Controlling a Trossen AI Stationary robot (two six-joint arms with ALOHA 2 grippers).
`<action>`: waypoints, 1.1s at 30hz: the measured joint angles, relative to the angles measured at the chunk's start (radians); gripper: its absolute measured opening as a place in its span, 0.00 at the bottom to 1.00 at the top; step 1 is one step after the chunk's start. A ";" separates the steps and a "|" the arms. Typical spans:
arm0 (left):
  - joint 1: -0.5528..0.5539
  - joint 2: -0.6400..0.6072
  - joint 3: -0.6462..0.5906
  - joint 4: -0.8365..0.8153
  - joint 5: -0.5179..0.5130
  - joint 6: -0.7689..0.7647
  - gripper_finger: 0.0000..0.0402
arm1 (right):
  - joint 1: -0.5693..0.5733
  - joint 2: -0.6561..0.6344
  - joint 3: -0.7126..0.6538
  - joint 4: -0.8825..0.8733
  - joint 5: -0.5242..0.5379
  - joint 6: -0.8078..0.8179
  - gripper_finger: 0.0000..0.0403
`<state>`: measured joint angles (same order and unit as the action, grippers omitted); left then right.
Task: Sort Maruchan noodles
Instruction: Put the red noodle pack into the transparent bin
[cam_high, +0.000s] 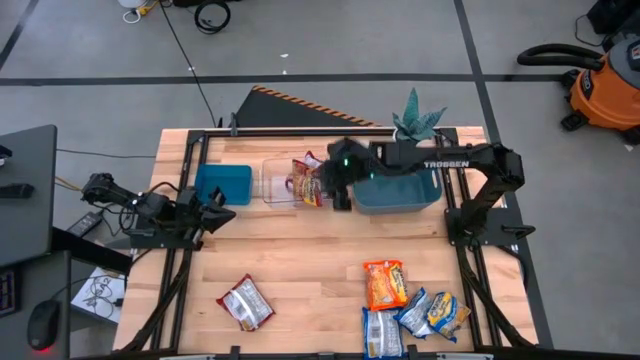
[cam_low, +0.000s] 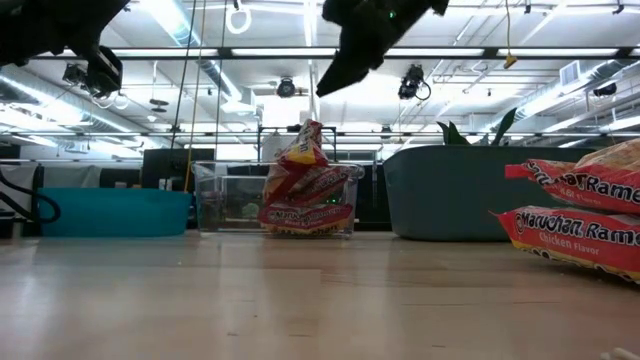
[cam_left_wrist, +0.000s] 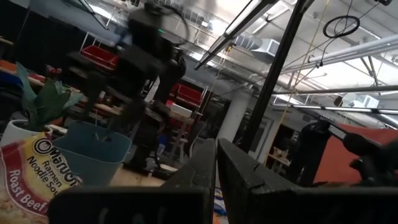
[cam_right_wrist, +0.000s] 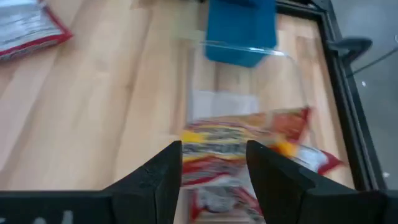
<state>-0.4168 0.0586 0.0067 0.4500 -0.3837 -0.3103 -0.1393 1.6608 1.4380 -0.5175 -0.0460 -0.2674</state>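
Several red-and-silver Maruchan packets (cam_high: 308, 180) lie piled in a clear tub (cam_high: 276, 186) at the table's far middle; the top one (cam_low: 303, 145) sticks up over the rim. My right gripper (cam_right_wrist: 214, 155) hangs open above the pile, touching nothing; the low view shows it (cam_low: 330, 85) well clear of the tub (cam_low: 215, 200). On the near table lie one red-and-silver packet (cam_high: 245, 303), an orange one (cam_high: 385, 285) and three blue-and-yellow ones (cam_high: 415, 318). My left gripper (cam_high: 215, 212) waits shut at the left edge, its fingers (cam_left_wrist: 205, 180) together and holding nothing.
A small blue bin (cam_high: 225, 183) stands left of the tub and a larger grey-blue bin (cam_high: 400, 192) right of it, under my right arm. A potted plant (cam_high: 418, 118) sits at the far edge. Bare wood lies between the bins and the near packets.
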 joint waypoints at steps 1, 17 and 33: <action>0.000 0.000 0.000 0.000 0.000 -0.009 0.06 | 0.031 0.000 0.000 0.001 0.033 0.003 0.46; 0.000 0.000 0.000 0.001 -0.005 -0.046 0.06 | 0.025 0.092 0.049 0.150 0.222 0.083 0.45; 0.000 0.000 0.000 -0.024 -0.005 -0.072 0.06 | -0.162 0.332 0.048 0.245 -0.085 0.062 0.45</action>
<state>-0.4164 0.0589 0.0065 0.4258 -0.3883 -0.3824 -0.3014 1.9929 1.4857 -0.2729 -0.1310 -0.2054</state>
